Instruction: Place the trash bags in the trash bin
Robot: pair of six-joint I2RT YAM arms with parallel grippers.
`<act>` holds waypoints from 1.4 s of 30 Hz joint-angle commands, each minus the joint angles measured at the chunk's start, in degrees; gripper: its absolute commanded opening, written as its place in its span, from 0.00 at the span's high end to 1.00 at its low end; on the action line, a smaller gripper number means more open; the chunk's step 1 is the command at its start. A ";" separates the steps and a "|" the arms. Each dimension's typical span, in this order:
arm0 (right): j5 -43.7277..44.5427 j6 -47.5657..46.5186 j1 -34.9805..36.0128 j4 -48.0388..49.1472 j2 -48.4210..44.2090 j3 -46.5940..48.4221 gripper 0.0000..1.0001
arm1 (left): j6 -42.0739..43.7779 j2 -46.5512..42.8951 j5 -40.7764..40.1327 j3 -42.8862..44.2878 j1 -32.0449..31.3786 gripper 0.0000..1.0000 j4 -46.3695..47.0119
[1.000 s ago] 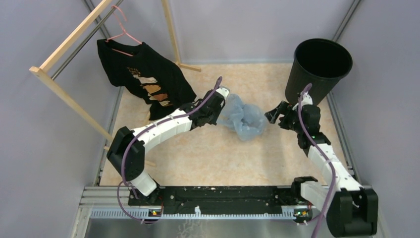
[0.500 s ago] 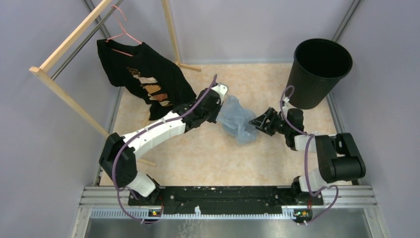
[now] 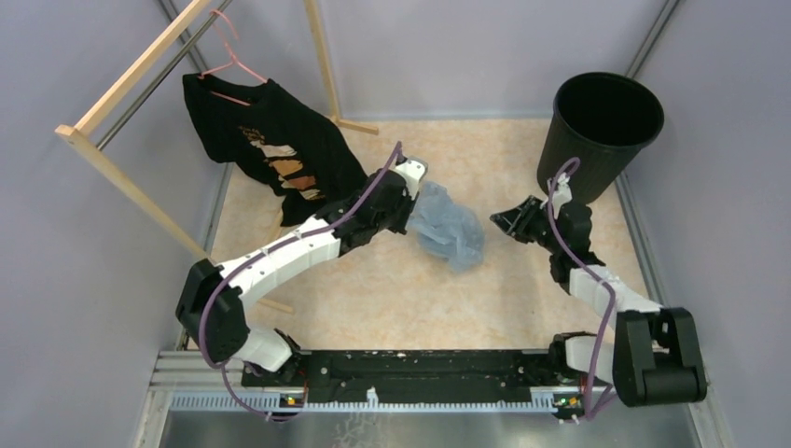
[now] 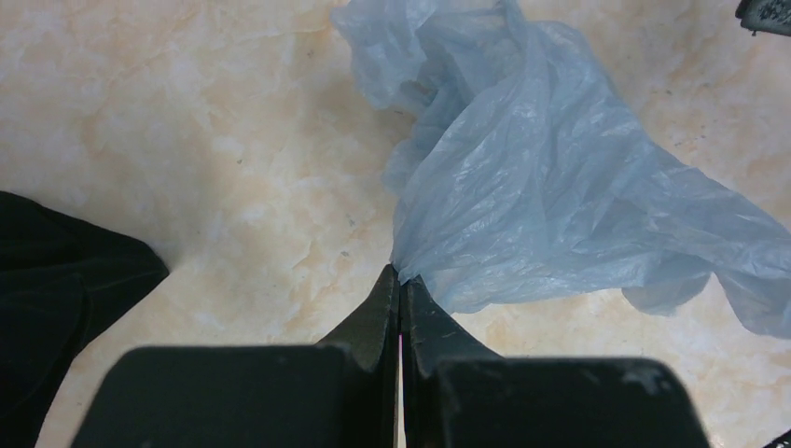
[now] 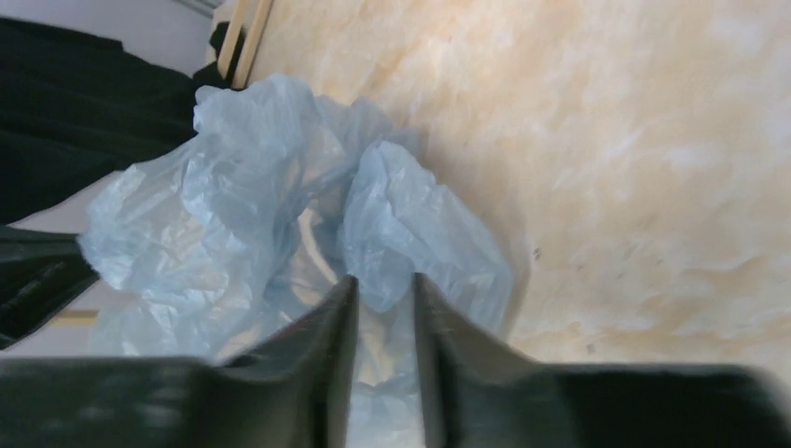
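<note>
The pale-blue trash bag (image 3: 448,229) lies crumpled on the table's middle. My left gripper (image 3: 416,200) is shut on its left edge; in the left wrist view the closed tips (image 4: 401,276) pinch the film of the bag (image 4: 560,196). My right gripper (image 3: 505,222) is just right of the bag, apart from it, with its jaws a little open and empty. In the right wrist view its tips (image 5: 385,282) point at the bag (image 5: 280,205). The black trash bin (image 3: 604,135) stands upright at the back right, behind the right gripper.
A black T-shirt (image 3: 270,149) hangs on a pink hanger from a wooden rack (image 3: 131,70) at the back left, close to the left arm. Purple walls enclose the table at the left, back and right.
The right gripper reached left to the bag's right edge, then drew back right, away from it. The left gripper kept hold and the bag bunched slightly towards it.
</note>
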 commanded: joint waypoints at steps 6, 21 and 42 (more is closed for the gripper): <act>2.87 -5.40 -0.13 -2.78 0.47 1.55 0.22 | 0.56 -8.39 1.95 -3.64 -0.01 1.00 7.78; -8.90 16.16 9.72 33.35 25.72 -0.43 0.12 | 3.47 -18.28 18.73 -12.26 -0.09 1.00 21.36; -8.72 19.15 -2.02 34.38 13.77 -3.26 1.00 | 2.74 -18.08 14.83 -12.09 -0.15 1.00 21.10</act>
